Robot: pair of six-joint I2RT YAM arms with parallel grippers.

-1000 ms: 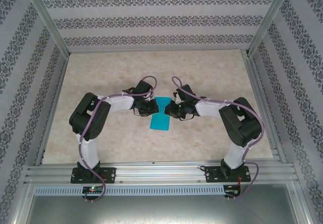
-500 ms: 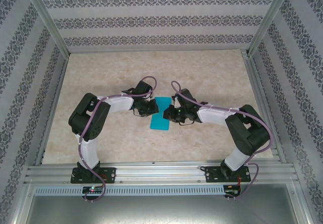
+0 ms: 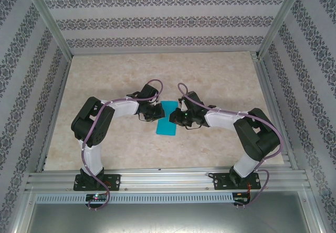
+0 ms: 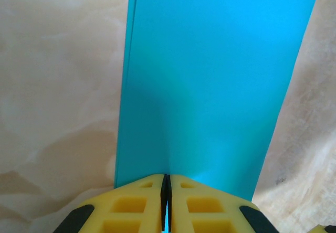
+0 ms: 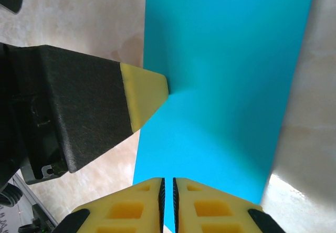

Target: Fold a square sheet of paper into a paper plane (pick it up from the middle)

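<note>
Spanning the floor of the cage, the marbled table [image 3: 105, 81] carries the left arm [image 3: 93, 123] and the right arm [image 3: 253, 130], both bent inward so that their wrists almost meet. Between them is the sheet of paper [image 3: 168, 118], a teal-blue narrow rectangle. A doubled edge along one long side suggests it is already folded in half.

The danger, as I judge it, comes from two closed grippers at one thin sheet. If the arms draw apart or press unevenly, the paper could tear or slide out of place. If they crowd together, it could buckle and take a stray crease off the centre line.

The left gripper [image 4: 165, 191] has its yellow fingers pressed together on the face of the sheet, and the paper shows through the slit between them. The right gripper [image 5: 168, 193] is closed the same way over the face of the sheet, with a sliver of teal in its thin gap. The sheet lies under both, pinched by neither.
</note>
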